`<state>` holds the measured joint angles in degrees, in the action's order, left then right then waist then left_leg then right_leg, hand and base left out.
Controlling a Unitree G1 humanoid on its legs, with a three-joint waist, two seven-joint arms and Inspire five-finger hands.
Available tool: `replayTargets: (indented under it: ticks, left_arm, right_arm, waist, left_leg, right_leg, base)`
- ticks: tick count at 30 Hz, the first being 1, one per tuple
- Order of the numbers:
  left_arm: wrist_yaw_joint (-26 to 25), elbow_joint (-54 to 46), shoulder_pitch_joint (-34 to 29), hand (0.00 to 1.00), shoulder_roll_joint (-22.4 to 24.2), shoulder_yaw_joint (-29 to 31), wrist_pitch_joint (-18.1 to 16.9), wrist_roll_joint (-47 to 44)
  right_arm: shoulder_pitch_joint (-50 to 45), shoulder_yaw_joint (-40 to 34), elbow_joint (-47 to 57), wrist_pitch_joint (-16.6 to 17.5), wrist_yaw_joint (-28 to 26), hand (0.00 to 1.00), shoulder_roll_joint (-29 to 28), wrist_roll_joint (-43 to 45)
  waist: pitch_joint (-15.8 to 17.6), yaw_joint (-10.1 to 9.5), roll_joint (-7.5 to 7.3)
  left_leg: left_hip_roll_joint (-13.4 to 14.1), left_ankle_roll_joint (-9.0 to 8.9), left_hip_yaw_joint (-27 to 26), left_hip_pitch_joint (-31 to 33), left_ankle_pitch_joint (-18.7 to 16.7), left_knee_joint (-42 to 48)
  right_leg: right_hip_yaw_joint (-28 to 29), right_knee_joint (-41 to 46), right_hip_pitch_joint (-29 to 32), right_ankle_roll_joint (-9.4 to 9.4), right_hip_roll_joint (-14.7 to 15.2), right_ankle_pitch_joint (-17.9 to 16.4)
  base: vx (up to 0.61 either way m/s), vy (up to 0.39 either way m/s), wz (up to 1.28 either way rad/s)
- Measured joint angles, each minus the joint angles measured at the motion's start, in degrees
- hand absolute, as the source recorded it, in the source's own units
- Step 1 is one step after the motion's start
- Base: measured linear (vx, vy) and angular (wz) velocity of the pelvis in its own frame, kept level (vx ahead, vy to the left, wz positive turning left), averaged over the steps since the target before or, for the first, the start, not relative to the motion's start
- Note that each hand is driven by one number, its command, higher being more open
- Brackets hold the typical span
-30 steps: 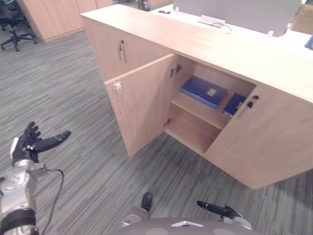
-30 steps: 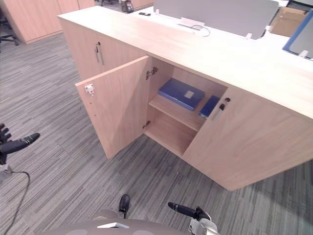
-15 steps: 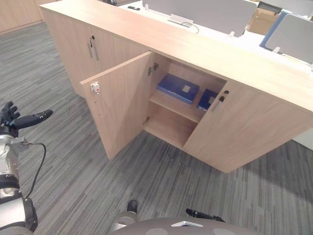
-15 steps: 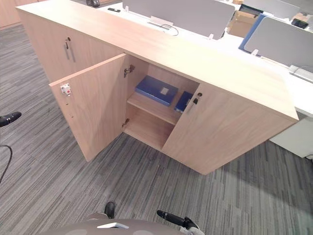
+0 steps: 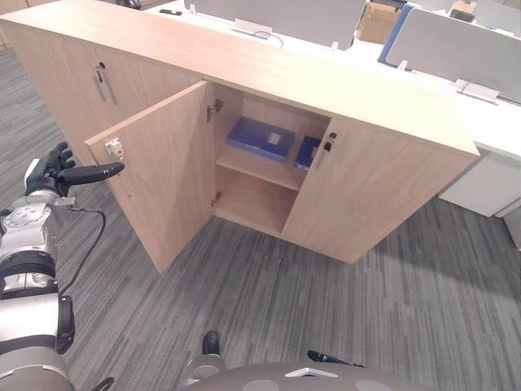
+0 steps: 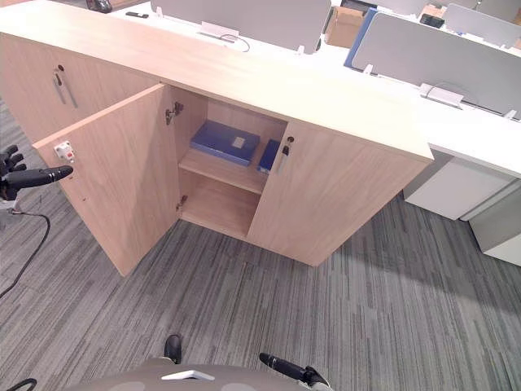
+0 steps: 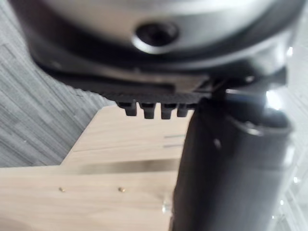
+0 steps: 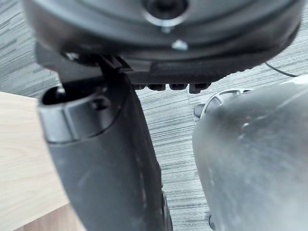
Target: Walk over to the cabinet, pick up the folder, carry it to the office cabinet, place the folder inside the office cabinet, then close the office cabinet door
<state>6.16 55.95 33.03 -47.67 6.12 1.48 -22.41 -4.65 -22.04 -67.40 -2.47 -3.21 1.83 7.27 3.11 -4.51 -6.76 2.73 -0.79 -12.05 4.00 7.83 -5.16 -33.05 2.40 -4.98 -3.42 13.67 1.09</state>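
- Blue folder (image 5: 260,137) lies flat on the upper shelf (image 5: 248,165) inside the office cabinet (image 5: 269,69). A second blue item (image 5: 307,151) sits beside it, half hidden by the shut right door (image 5: 374,195).
- Left door (image 5: 159,183) stands wide open. With the folder on the shelf, I judge that shutting this door is the step in hand.
- Left hand (image 5: 50,173) is raised just beside the door's free edge. It holds nothing, with fingers loose and thumb pointing at the panel.
- Right hand (image 6: 283,368) is low and near the body. Fingers are relaxed and it is empty too.
- To do it well:
  - Lay flat fingers on the outer face near the free edge (most leverage there, away from the hinge).
  - Push in one smooth arc and follow through until the door is flush with its neighbour.
  - Keep the thumb clear of the closing gap.
- The head views give the folder, shelf and door swing.
- The left wrist view gives pale wood panel (image 7: 96,192) close past the thumb, a hint of how near the hand is.
- The right wrist view gives grey carpet (image 8: 168,125) and a wood edge.
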Motion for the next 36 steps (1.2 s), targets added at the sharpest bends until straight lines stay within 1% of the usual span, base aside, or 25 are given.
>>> replayTargets:
  ticks: [1,2,3,4,5,7,9,13,14,15,18,19,20,21,22,23,24,25,26,27,28,29,32,34,36]
  left_arm:
    - [-0.1,0.0,0.9,1.00,1.1,-1.5,0.0,0.0]
    - [-0.1,0.0,1.3,1.00,1.8,-2.1,0.0,0.0]
    - [-0.2,0.0,2.2,1.00,3.5,-2.9,0.0,-0.4]
    - [-0.4,0.0,2.5,1.00,4.4,-3.1,0.0,-0.5]
    - [-2.5,0.9,3.9,1.00,6.3,-3.4,-0.1,-4.6]
    - [-2.8,0.9,4.9,1.00,6.9,-3.9,-0.1,-6.1]
    - [-3.1,0.8,4.9,1.00,7.6,-6.4,-0.1,-8.6]
    - [-3.8,-2.2,4.1,1.00,10.3,-9.3,-0.1,-9.0]
    - [-3.8,-4.1,3.0,1.00,10.9,-9.9,-0.1,-9.0]
    - [-4.2,-7.6,0.8,1.00,11.9,-10.9,-0.1,-9.1]
    - [-5.7,-23.6,-9.7,1.00,14.2,-12.9,-0.4,-10.4]
    - [-6.0,-27.0,-12.2,1.00,14.3,-14.1,-0.8,-10.9]
    - [-6.2,-33.3,-16.7,1.00,14.6,-16.4,-1.7,-11.2]
    - [-6.2,-36.2,-18.5,1.00,14.9,-17.4,-1.8,-11.3]
    - [-6.1,-42.8,-22.8,1.00,16.4,-20.4,-2.0,-11.4]
    - [-5.7,-44.5,-24.2,1.00,17.1,-22.0,-2.5,-11.6]
    - [-4.3,-47.3,-26.2,1.00,18.6,-24.9,-2.8,-13.6]
    - [-2.7,-49.0,-27.3,1.00,20.4,-27.8,-2.7,-14.4]
    - [-1.1,-49.7,-27.8,1.00,21.0,-29.5,-2.5,-15.6]
    - [2.1,-51.3,-29.3,1.00,21.8,-33.3,-2.3,-16.3]
    - [3.6,-52.0,-30.1,1.00,22.4,-35.3,-2.1,-16.3]
    - [7.7,-52.1,-32.2,1.00,25.0,-39.9,-0.5,-16.2]
    - [10.1,-51.9,-35.2,1.00,28.1,-41.5,1.2,-17.3]
    - [10.5,-51.3,-36.0,1.00,28.1,-41.2,1.4,-20.5]
    - [10.4,-50.1,-37.8,1.00,28.0,-37.8,1.4,-22.7]
  right_arm:
    - [-0.1,0.0,0.1,0.0,0.1,1.00,0.2,0.0]
    - [-0.1,0.0,0.2,0.0,0.2,1.00,0.3,0.0]
    - [-0.3,0.0,0.5,0.0,0.3,1.00,0.4,0.1]
    - [-0.6,0.1,0.6,0.1,0.3,1.00,0.6,0.1]
    - [-0.2,0.3,1.4,0.2,0.3,1.00,1.0,0.5]
    - [-0.1,0.3,1.4,0.1,0.3,1.00,1.1,0.5]
    - [-0.3,0.7,1.4,0.0,0.4,1.00,1.1,0.5]
    - [0.7,2.3,1.3,0.0,0.3,1.00,1.1,0.4]
    - [1.2,2.5,1.2,0.0,0.2,1.00,1.1,0.4]
    - [1.7,2.5,1.2,0.0,0.2,1.00,1.1,0.4]
    - [3.2,3.6,1.2,0.0,0.4,1.00,1.1,0.3]
    - [3.3,4.0,1.1,0.0,0.4,1.00,1.1,0.3]
    - [3.5,4.7,1.1,0.1,0.5,1.00,1.1,0.1]
    - [3.7,4.9,0.9,0.1,0.5,1.00,1.1,0.0]
    - [4.1,5.9,0.6,0.2,0.6,1.00,1.1,-0.1]
    - [4.3,6.3,0.6,0.2,0.6,1.00,1.1,-0.1]
    - [4.7,7.5,0.6,0.2,0.7,1.00,1.1,-0.1]
    - [5.0,8.6,0.6,0.4,0.8,1.00,1.1,-0.1]
    - [5.1,9.3,0.6,0.4,0.8,1.00,1.1,-0.1]
    - [5.5,10.6,0.6,0.5,0.8,1.00,1.1,-0.1]
    - [5.5,11.2,0.6,0.5,0.8,1.00,1.1,-0.1]
    - [5.6,12.8,0.6,0.7,0.8,1.00,1.1,-0.2]
    - [5.6,15.0,0.6,0.9,0.6,1.00,1.1,-0.2]
    - [5.0,16.1,0.6,1.6,0.7,1.00,1.3,-0.2]
    - [4.7,17.5,0.6,1.8,0.7,1.00,1.6,-0.3]
  waist:
    - [0.3,-0.06,0.02]
    - [0.3,0.01,0.03]
    - [-0.3,0.04,-1.16]
    - [-0.3,-0.14,-1.14]
    - [0.3,-0.01,-0.37]
    - [0.4,0.32,-0.68]
    - [0.6,0.31,-0.66]
    - [0.4,0.03,-1.02]
    - [0.5,0.06,-0.98]
    - [0.4,0.02,-1.02]
    - [0.4,-0.23,-1.07]
    - [0.4,-0.34,-1.07]
    - [0.4,-0.68,-1.06]
    - [0.4,-1.04,-1.08]
    - [0.4,-1.75,-1.05]
    - [0.4,-1.79,-1.04]
    - [0.4,-1.70,-1.03]
    - [0.4,-1.40,-0.99]
    - [0.4,-1.19,-0.91]
    - [0.4,-0.41,-0.74]
    - [0.4,0.03,-0.59]
    - [0.6,0.59,-0.10]
    - [0.6,1.95,0.53]
    - [0.7,2.03,0.99]
    - [0.7,2.09,1.27]
  left_leg:
    - [0.0,-0.16,0.1,0.1,0.1,0.0]
    - [0.0,-0.31,0.2,0.3,0.1,0.0]
    - [-0.5,0.42,0.1,0.8,0.8,0.4]
    - [-0.7,0.75,0.1,1.0,0.9,1.6]
    - [-0.9,0.63,0.6,0.8,0.6,-0.2]
    - [-1.2,0.45,1.0,1.5,0.8,-0.1]
    - [-2.4,0.72,1.1,1.2,0.6,-0.1]
    - [-4.3,1.10,2.1,1.1,0.3,-0.1]
    - [-4.7,1.13,2.6,1.1,0.3,-0.1]
    - [-5.4,1.16,3.1,1.1,0.3,-0.1]
    - [-6.6,1.10,4.2,1.1,0.3,-0.1]
    - [-6.8,1.06,4.3,1.1,0.3,-0.1]
    - [-7.2,1.09,4.4,1.2,0.3,-0.1]
    - [-7.3,1.09,4.4,1.2,0.3,-0.1]
    - [-7.4,1.16,4.5,1.4,0.3,-0.1]
    - [-7.5,1.16,4.6,1.4,0.3,-0.1]
    - [-7.6,1.16,4.5,1.4,0.3,-0.1]
    - [-7.6,1.16,4.4,1.3,0.3,-0.1]
    - [-7.6,1.15,4.4,1.3,0.3,-0.1]
    - [-7.5,1.17,4.1,1.1,0.3,-0.1]
    - [-7.4,1.19,3.9,1.1,0.2,-0.1]
    - [-7.0,1.44,2.8,0.6,0.0,-0.1]
    - [-6.0,1.47,1.3,0.4,-0.1,-0.1]
    - [-5.1,1.42,0.7,0.3,-0.2,-0.1]
    - [-4.0,1.22,0.1,-0.5,-0.3,-0.2]
  right_leg:
    - [-0.2,-0.3,0.2,-0.54,0.0,-0.8]
    - [-0.1,-0.5,0.3,-0.56,0.2,-1.0]
    - [0.3,-1.4,0.8,-0.39,0.6,-1.2]
    - [0.4,-1.6,1.1,-0.38,0.7,-1.2]
    - [0.6,-1.6,2.0,0.15,0.5,-1.4]
    - [0.5,-1.5,2.3,0.90,0.4,-1.9]
    - [0.9,-1.5,2.0,0.95,1.3,-1.9]
    - [1.2,-1.4,1.3,0.54,2.6,-1.7]
    - [1.1,-1.3,1.1,0.42,2.8,-1.6]
    - [1.0,-1.2,0.9,-0.23,3.4,-1.2]
    - [0.6,0.3,0.9,-0.95,4.8,-0.8]
    - [0.4,0.5,0.9,-1.02,5.0,-0.7]
    - [0.4,0.6,0.8,-1.51,5.3,-0.7]
    - [0.4,0.5,0.9,-1.78,5.4,-0.6]
    - [0.2,0.5,0.9,-2.06,5.6,-0.6]
    - [0.2,0.5,0.9,-2.12,5.6,-0.6]
    - [0.2,0.5,0.9,-2.75,5.8,-0.6]
    - [0.2,0.5,0.9,-3.08,5.9,-0.5]
    - [0.2,0.4,0.9,-3.10,5.9,-0.5]
    - [0.3,0.4,0.9,-3.18,5.9,-0.5]
    - [0.4,0.3,0.9,-3.19,5.9,-0.6]
    - [0.6,0.1,0.9,-3.31,5.8,-0.5]
    - [1.3,-1.3,0.9,-3.79,4.9,-0.3]
    - [2.0,-2.3,1.0,-3.85,3.7,-0.2]
    - [3.0,-2.5,0.6,-3.86,2.6,-0.2]
  base:
    - [-0.10,-0.032,0.06]
    - [-0.10,0.007,0.09]
    - [-0.04,0.030,-0.02]
    - [0.03,0.061,-0.07]
    - [0.05,0.043,-0.05]
    - [0.02,0.045,0.14]
    - [0.05,0.092,0.15]
    - [0.05,0.080,0.22]
    - [0.05,0.083,0.32]
    - [0.04,0.076,0.32]
    - [0.04,0.046,0.26]
    - [0.04,0.032,0.15]
    - [0.03,0.019,0.07]
    - [0.02,0.004,0.06]
    - [0.01,-0.006,0.03]
    - [0.00,0.000,0.00]
    - [0.00,-0.028,-0.03]
    - [0.00,-0.033,-0.06]
    - [0.00,-0.041,-0.11]
    - [0.00,-0.039,-0.12]
    - [0.01,-0.082,-0.31]
    - [0.01,-0.063,-0.35]
    - [0.01,-0.081,-0.34]
    - [0.02,-0.121,-0.26]
    - [0.04,-0.114,-0.19]
